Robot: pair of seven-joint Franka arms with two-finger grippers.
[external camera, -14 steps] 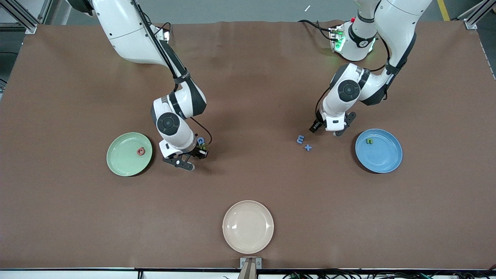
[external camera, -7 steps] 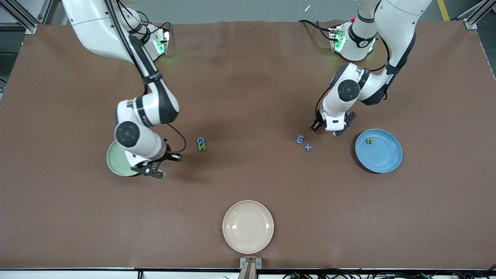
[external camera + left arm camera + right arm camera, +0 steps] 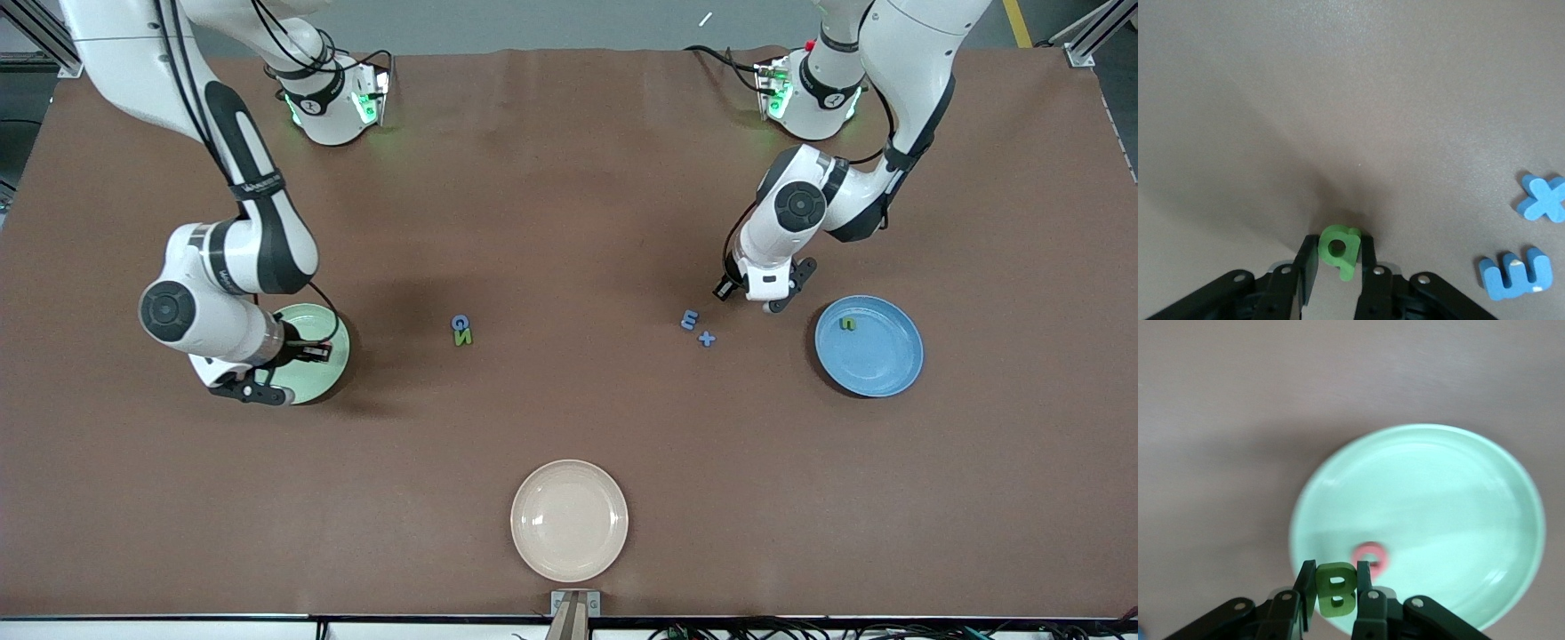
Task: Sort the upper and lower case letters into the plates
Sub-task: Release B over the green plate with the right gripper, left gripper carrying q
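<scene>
The pale mint green plate lies toward the right arm's end of the table. My right gripper hangs over it, shut on a dark green letter B. In the right wrist view the plate holds a pink ring-shaped letter. The mid blue plate toward the left arm's end holds a small green letter. My left gripper is low over the table beside a blue m and a blue x, closing on a bright green lowercase letter.
A blue G and a green N lie together mid-table. A cream-white plate sits near the table's front edge. The blue x and m also show in the left wrist view.
My right arm has swung from beside the G and N toward its own end of the table, carrying the green B over the mint plate. The left arm has not moved.
</scene>
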